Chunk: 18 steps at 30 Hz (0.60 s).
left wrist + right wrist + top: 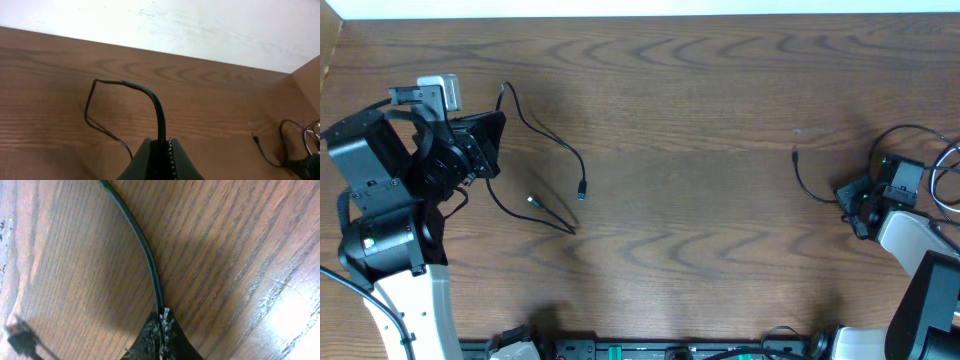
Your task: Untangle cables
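Observation:
A thin black cable [552, 136] lies on the left half of the table, its plug [582, 190] toward the middle. A second strand ends in a pale plug [532, 200]. My left gripper [496, 135] is shut on this cable; in the left wrist view the cord [156, 102] arches up out of the closed gripper [161, 142] and loops down to the wood. At the right, another black cable [804, 182] curves from its free end into my right gripper [847, 197]. The right wrist view shows the gripper [161, 314] shut on that cord [142, 240].
More thin black loops [932, 140] lie behind the right arm at the table's right edge. A small dark plug [20, 340] rests on the wood near the right gripper. A pale wall [200, 25] borders the far table edge.

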Motion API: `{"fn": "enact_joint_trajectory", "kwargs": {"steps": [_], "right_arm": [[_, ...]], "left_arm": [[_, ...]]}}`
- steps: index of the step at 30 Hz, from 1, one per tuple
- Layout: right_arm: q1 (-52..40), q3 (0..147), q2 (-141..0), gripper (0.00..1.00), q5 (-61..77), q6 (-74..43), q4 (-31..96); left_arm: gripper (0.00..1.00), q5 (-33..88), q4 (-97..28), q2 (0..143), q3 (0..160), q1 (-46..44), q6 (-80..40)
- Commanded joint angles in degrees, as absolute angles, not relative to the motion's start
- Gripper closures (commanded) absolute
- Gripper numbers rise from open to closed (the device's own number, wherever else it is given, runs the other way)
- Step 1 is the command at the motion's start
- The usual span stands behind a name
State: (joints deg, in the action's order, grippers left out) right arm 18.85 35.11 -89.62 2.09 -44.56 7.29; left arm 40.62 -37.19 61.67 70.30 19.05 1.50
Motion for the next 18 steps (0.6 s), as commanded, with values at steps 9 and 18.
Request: {"fn": "enact_joint_trajectory", "kwargs": {"steps": [9, 18], "right_arm": [[24.9, 42.9, -83.7, 0.99, 4.3, -33.3, 9.4], [42.5, 56.0, -79.1, 0.99, 4.8, -31.7, 11.6]], "left_arm": [[0.92, 41.6, -37.3, 61.4, 70.8, 18.9, 1.8], [0.93, 41.6, -37.3, 61.4, 70.8, 18.9, 1.8]]}}
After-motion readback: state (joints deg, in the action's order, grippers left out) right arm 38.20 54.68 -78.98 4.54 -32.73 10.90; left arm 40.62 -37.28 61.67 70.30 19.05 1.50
